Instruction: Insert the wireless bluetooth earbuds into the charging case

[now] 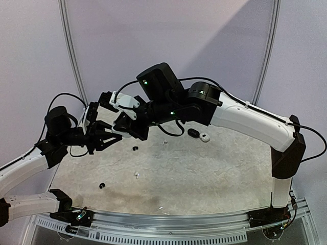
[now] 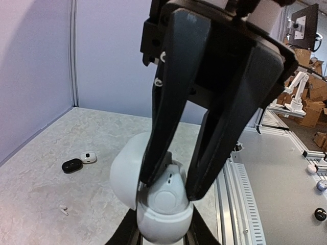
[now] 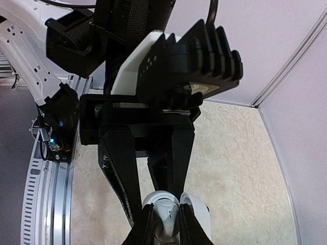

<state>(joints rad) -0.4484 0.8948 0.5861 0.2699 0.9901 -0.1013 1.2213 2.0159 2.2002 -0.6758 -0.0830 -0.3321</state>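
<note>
A white charging case [image 2: 164, 220] is held upright off the table, with my left gripper [image 2: 163, 227] shut on its lower half. Its lid [image 2: 125, 171] is swung open to the left. A white earbud [image 2: 166, 196] sits in the case's well. My right gripper [image 2: 173, 188] comes down from above, slightly open, with a fingertip close on either side of that earbud. In the right wrist view the same case [image 3: 196, 217] shows between my right gripper [image 3: 166, 224] fingers. From above, the left gripper [image 1: 108, 137] and right gripper [image 1: 122, 130] meet at the table's far left, partly hiding the case.
A black case [image 1: 193, 133] and a small white case [image 1: 205, 137] lie together at mid-table. Loose on the table are a black earbud [image 1: 135, 148], a white earbud [image 1: 136, 174], another black earbud [image 1: 102, 185] and a white one [image 1: 160, 207]. Walls bound the far sides.
</note>
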